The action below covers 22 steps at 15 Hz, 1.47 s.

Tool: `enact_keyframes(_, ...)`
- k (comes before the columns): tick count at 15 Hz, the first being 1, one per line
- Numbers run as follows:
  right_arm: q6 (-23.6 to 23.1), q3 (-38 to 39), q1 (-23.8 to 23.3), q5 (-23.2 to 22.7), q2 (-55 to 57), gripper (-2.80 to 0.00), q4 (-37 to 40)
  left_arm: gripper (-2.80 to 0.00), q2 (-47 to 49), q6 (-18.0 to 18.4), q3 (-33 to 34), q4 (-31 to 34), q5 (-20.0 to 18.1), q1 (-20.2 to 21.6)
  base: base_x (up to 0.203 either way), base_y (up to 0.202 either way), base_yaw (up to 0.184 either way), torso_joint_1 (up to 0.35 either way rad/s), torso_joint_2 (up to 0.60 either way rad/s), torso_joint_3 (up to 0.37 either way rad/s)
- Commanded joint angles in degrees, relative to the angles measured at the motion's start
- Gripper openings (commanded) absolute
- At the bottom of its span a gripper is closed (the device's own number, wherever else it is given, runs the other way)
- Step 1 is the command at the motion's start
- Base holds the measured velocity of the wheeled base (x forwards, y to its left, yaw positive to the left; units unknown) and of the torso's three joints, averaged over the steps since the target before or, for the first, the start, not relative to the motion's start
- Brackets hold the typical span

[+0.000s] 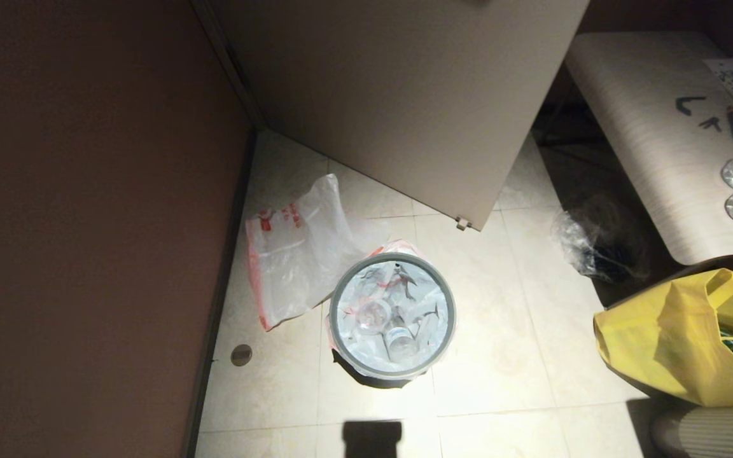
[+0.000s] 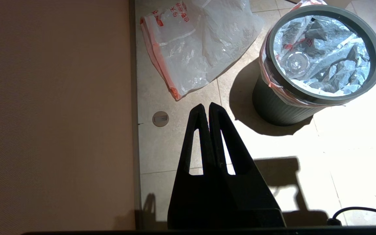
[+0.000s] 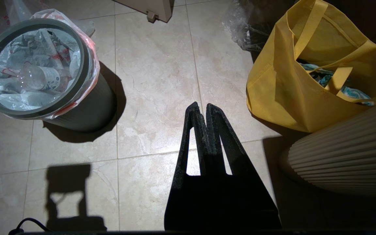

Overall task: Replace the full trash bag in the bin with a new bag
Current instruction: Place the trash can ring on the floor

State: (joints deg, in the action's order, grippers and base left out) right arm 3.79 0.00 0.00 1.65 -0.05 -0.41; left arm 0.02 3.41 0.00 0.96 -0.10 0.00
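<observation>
Tiled floor (image 1: pixel 500 356): left tool (image 2: pixel 206 106) and right tool (image 3: pixel 202 106) both pinched together, empty, touching nothing.

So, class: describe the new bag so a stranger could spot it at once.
Start at the dark wall on the left and follow the tiled floor beside it. The new bag lies flat next to the bin: empty, translucent white, red print, unlike the stuffed liner.
</observation>
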Motion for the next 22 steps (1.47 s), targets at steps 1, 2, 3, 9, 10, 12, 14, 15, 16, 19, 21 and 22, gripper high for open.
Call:
enact_keyframes(1,0.0,0.0,0.0,0.0,0.0,-2.80,0.0,-2.80,0.0,0.0,0.4,0.0,0.0,0.0,0.000,0.000,0.000,0.000,0.00,0.000)
enact_keyframes(2,0.0,0.0,0.0,0.0,0.0,-2.80,0.0,-2.80,0.0,0.0,0.4,0.0,0.0,0.0,0.000,0.000,0.000,0.000,0.00,0.000)
enact_keyframes(3,0.0,0.0,0.0,0.0,0.0,-2.80,0.0,-2.80,0.0,0.0,0.4,0.0,0.0,0.0,0.000,0.000,0.000,0.000,0.00,0.000)
enact_keyframes(9,-0.3,0.0,0.0,0.0,0.0,-2.80,0.1,-2.80,0.0,0.0,0.4,0.0,0.0,0.0,0.000,0.000,0.000,0.000,0.00,0.000)
enact_keyframes(10,-0.4,0.0,0.0,0.0,0.0,-2.80,0.0,-2.80,0.0,0.0,0.4,0.0,0.0,0.0,0.000,0.000,0.000,0.000,0.00,0.000)
enact_keyframes(12,-1.3,0.0,0.0,-0.1,0.0,-2.80,0.1,-2.80,0.0,0.0,0.4,0.0,0.0,0.0,0.000,0.000,0.000,0.000,0.00,0.000)
enact_keyframes(14,-4.5,0.0,0.0,-0.4,0.1,-2.80,0.2,-2.80,0.0,0.0,0.4,0.0,0.0,0.0,0.000,0.000,0.000,0.000,0.00,0.000)
enact_keyframes(15,-5.7,-0.1,0.0,-0.8,0.1,-2.80,0.2,-2.80,0.0,0.0,0.4,0.0,0.0,0.0,0.000,0.000,0.000,0.000,0.00,0.000)
enact_keyframes(16,-6.2,-0.4,0.0,-1.2,0.0,-2.80,0.2,-2.80,0.0,0.0,0.4,0.0,0.0,0.0,0.000,0.000,0.000,0.000,0.00,0.000)
enact_keyframes(19,-7.5,-4.8,0.0,-1.0,2.5,-2.80,1.0,-2.80,0.0,0.0,0.4,0.0,0.0,0.0,0.000,0.000,0.000,0.000,0.00,0.000)
enact_keyframes(21,-8.4,-9.7,0.1,-1.0,7.6,-2.80,1.3,-2.80,0.0,0.0,0.4,0.0,0.0,0.0,0.000,0.000,0.000,0.000,0.00,0.000)
enact_keyframes(22,-9.0,-12.8,0.1,-1.1,10.6,-2.80,1.3,-2.80,0.0,0.0,0.4,0.0,0.0,0.0,0.000,0.000,0.000,0.000,0.00,0.000)
